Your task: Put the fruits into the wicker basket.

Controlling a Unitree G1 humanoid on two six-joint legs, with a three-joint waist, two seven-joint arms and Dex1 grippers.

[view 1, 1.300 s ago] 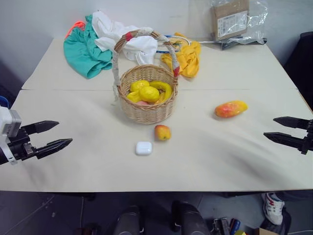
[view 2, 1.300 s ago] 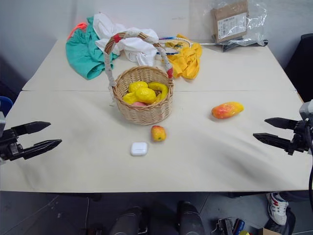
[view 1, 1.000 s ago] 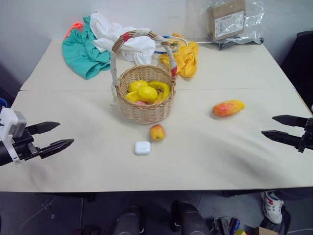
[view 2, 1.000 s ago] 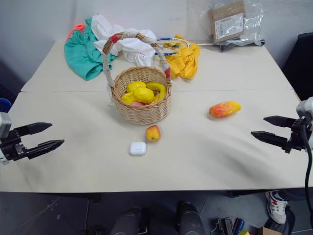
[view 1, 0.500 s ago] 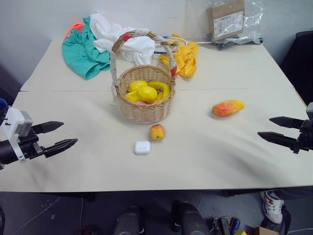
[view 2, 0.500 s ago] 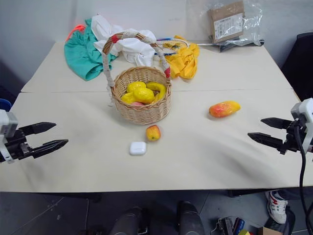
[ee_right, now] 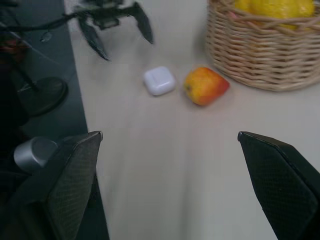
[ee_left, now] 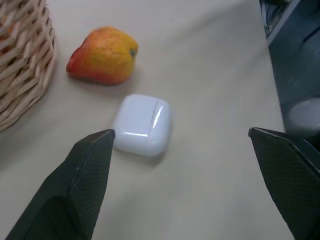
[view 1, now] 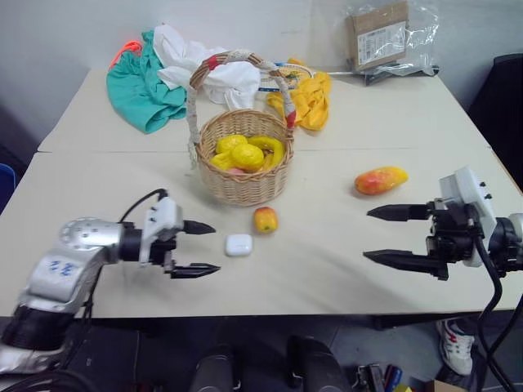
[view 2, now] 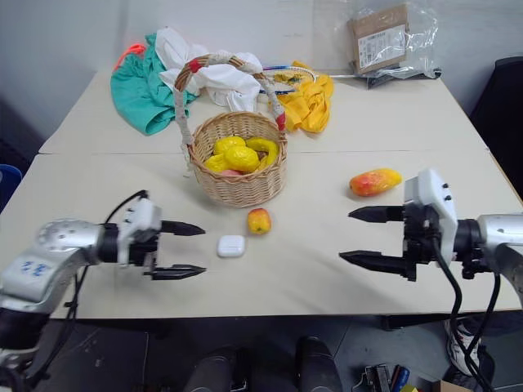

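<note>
Across the pale counter [view 1: 343, 122] everything is lying spread out, largest first; clothes [view 1: 151, 73] in teal, white and yellow are heaping along the far edge, with a bagged cardboard box [view 1: 382, 34] sitting at the far right corner; the basket [view 1: 245, 175] is standing upright near the middle, its arched handle rising over it, and lemons [view 1: 245, 155] and a banana [view 1: 274, 147] are resting inside.

Both arms are reaching in over the near half of the counter; the left gripper [view 1: 198, 247] is pointing toward the middle from the left, its jaws standing wide apart and holding nothing; the right gripper [view 1: 386, 236] is pointing inward from the right, its jaws likewise spread wide and empty.

The mango [view 1: 381, 180] is lying on its side on the counter, well to the right of the basket and outside it, beyond the right gripper; the apple [view 1: 265, 219] is sitting on the counter just in front of the basket, near its wall but not touching it; the white case [view 1: 239, 245] is lying just beside the apple on the near side, apart from it, and right ahead of the left gripper's fingertips [ee_left: 100, 145].
</note>
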